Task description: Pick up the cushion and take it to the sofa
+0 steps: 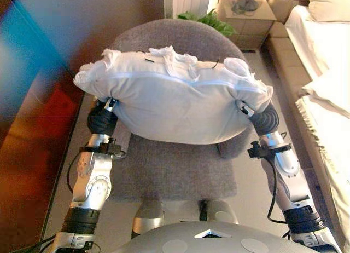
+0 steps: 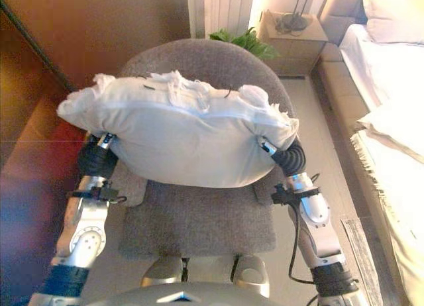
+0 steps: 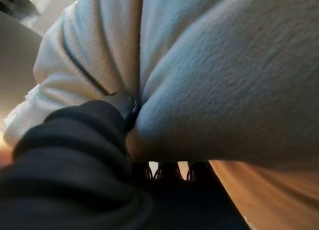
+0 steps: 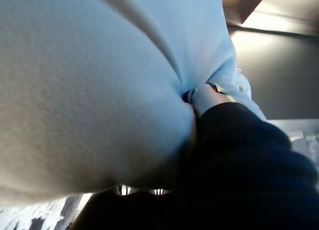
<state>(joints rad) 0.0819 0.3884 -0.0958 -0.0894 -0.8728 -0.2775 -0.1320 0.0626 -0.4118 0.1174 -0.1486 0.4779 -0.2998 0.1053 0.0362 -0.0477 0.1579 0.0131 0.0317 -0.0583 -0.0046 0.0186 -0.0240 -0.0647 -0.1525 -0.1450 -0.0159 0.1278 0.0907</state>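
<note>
Left eye view: unlabelled cushion [image 1: 175, 102] above armchair [image 1: 175, 171].

Both hands vanish into the white cushion [image 1: 175, 102] — left hand [image 3: 122, 103] and right hand [image 4: 207, 95] show only a thumb base, fingers buried. The bed [image 1: 322, 67] runs off-frame.

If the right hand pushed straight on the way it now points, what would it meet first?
The white cushion: the right hand is already pressed into its end, fingers hidden in the fabric. Beyond it probably lies the grey armchair backrest, though depth is unclear.
</note>
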